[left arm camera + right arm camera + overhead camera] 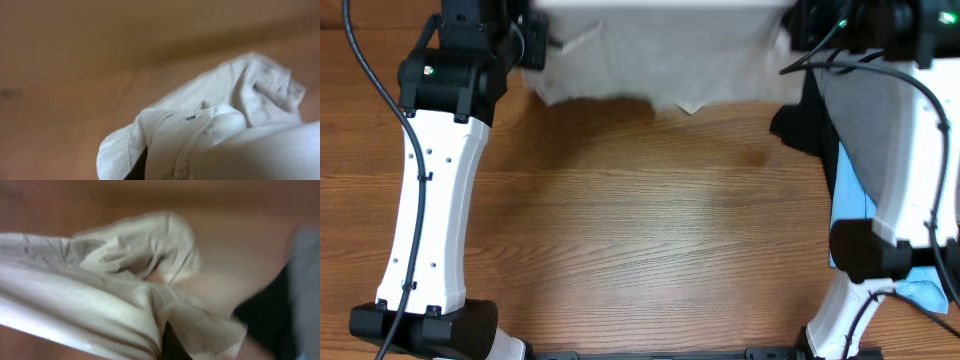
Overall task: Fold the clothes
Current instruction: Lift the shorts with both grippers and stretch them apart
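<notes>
Overhead: beige shorts (650, 60) stretched along far edge of worktop (650, 230), left tool (534, 45) and right tool (792, 30) each gripping one end; black cloth (805, 125), blue cloth (850, 205) at right edge.

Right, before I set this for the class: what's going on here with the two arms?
Both arms are handling the beige shorts. The left pincer and right pincer each seem to grip one end. Between them the cloth is stretched out along the far edge of the wooden table, apparently lifted, with a shadow beneath it. No fold shows yet. A black garment and a light-blue garment lie on the right, beside the right arm.
</notes>
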`<state>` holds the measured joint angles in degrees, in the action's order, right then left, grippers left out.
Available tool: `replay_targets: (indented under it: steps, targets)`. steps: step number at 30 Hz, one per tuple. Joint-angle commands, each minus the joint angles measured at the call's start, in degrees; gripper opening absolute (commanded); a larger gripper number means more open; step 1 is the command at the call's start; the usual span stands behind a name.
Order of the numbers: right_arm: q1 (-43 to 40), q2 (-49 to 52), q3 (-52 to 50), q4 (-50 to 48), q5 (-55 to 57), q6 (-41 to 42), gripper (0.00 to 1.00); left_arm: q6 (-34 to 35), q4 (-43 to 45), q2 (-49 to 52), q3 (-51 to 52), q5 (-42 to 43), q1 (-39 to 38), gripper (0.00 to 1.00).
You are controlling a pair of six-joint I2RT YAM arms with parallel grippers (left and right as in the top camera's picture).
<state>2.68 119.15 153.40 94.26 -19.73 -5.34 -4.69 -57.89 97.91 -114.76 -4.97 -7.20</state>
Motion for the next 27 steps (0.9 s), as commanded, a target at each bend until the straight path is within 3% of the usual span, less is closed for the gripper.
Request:
replay_targets:
  steps: [1, 7, 16, 27]
  targets:
    - [0.04, 1.86, -1.14, 2.80, 0.07, 1.68, 0.04, 3.78, -5.84, 0.09, -1.27, -5.81, 4.90, 0.04]
    - [3.80, 1.84, -4.83, 2.78, 1.05, 4.26, 0.04, 4.09, -13.60, 1.46, -1.16, -1.09, 5.75, 0.04]
    - [10.73, -1.70, -6.29, 2.80, 16.13, 17.42, 0.04, 6.67, -26.27, 1.40, -1.16, 1.68, 5.79, 0.04]
    - [14.73, -15.41, -30.42, 2.78, 20.13, 26.45, 0.04, 8.15, -32.46, 0.63, 3.21, 4.63, 5.77, 0.04]
